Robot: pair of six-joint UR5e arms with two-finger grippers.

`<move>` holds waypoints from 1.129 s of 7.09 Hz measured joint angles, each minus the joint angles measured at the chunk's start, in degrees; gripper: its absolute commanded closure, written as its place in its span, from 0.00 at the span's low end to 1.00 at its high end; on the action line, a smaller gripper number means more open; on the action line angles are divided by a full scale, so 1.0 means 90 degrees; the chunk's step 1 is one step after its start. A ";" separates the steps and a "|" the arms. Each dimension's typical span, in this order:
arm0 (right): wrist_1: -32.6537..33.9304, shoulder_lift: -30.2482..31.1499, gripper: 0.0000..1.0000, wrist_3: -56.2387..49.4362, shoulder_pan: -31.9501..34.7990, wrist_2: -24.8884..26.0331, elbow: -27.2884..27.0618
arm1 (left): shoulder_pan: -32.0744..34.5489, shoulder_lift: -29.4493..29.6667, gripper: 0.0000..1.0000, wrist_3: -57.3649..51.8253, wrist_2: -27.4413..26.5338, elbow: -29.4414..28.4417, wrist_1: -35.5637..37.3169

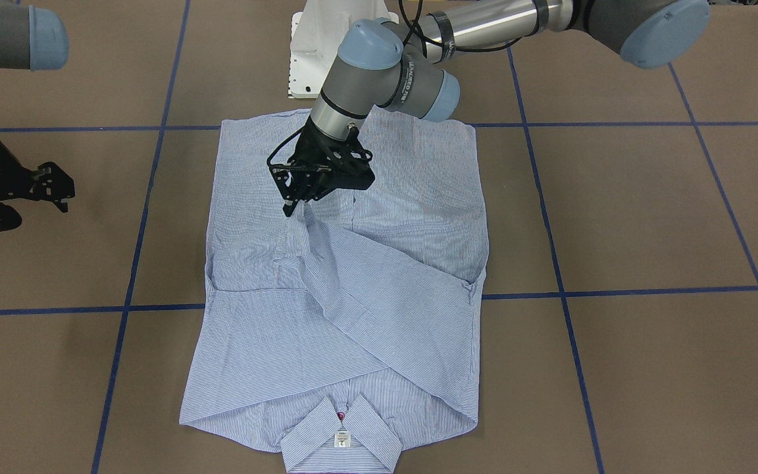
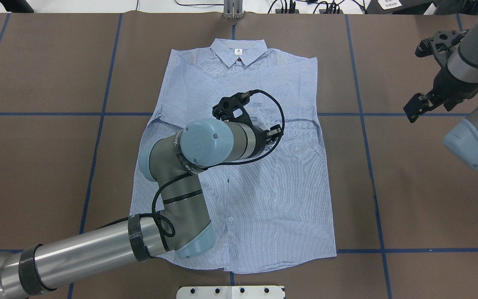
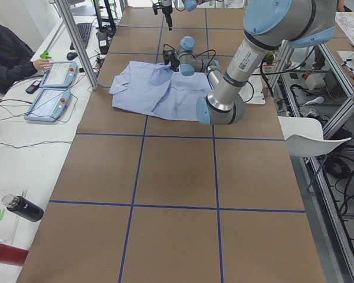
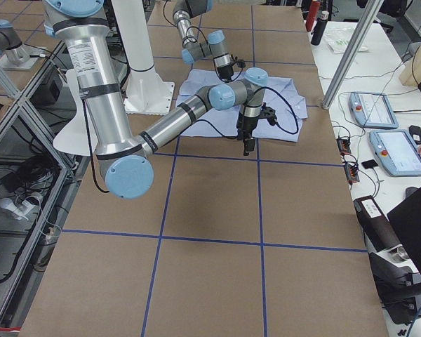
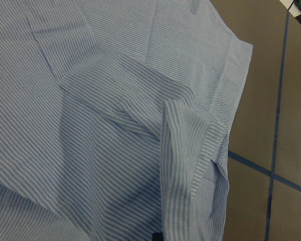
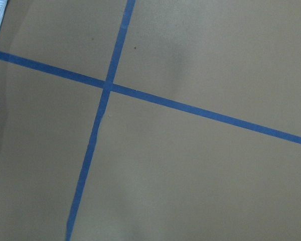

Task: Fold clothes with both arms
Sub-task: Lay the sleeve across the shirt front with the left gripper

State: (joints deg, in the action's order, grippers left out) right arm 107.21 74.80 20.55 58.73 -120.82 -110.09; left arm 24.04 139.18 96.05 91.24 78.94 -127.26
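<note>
Left hold: my black two-finger left gripper (image 1: 292, 209) pinches a sleeve (image 1: 379, 276) of the light blue-and-white striped cotton shirt (image 1: 418, 197).
Right side: black right gripper (image 1: 56, 191) over brown paper-covered table (image 1: 649, 217), well clear of the cloth; it's empty, but I can't tell whether it's open or closed.

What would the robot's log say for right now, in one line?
left hand: pinching sleeve over shirt middle | right hand: off shirt, above table

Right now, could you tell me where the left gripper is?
In the front-facing view the left gripper is over the shirt, near its middle, tips at a folded-in sleeve's cuff.
</note>
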 measured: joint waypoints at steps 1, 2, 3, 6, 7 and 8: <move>-0.0018 -0.0013 0.00 0.0004 -0.0001 -0.0002 0.0020 | -0.0006 -0.0004 1.00 -0.0050 -0.0072 -0.0051 -0.0046; -0.0027 -0.0025 0.00 0.0005 -0.0002 -0.0027 0.0041 | -0.0006 0.0005 0.76 -0.0068 -0.0102 -0.0068 -0.0071; -0.0069 -0.0034 0.00 0.0009 -0.0002 -0.0095 0.0083 | -0.0006 0.0012 0.04 -0.0074 -0.0116 -0.0068 -0.0147; -0.0283 -0.0031 0.00 0.0020 -0.0002 -0.0196 0.0233 | -0.0013 0.0005 0.00 -0.0937 -0.0236 0.0068 -0.0465; -0.0301 -0.0032 0.00 0.0021 -0.0002 -0.0206 0.0243 | -0.0021 -0.0011 0.00 -0.1399 -0.0288 0.0164 -0.0500; -0.0316 -0.0039 0.00 0.0021 -0.0002 -0.0216 0.0246 | -0.0030 -0.0039 0.00 -0.1631 -0.0317 0.0271 -0.0520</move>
State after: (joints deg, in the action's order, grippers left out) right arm 104.37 74.45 20.74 58.71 -122.76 -107.87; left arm 23.76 138.83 81.37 88.39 81.38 -131.95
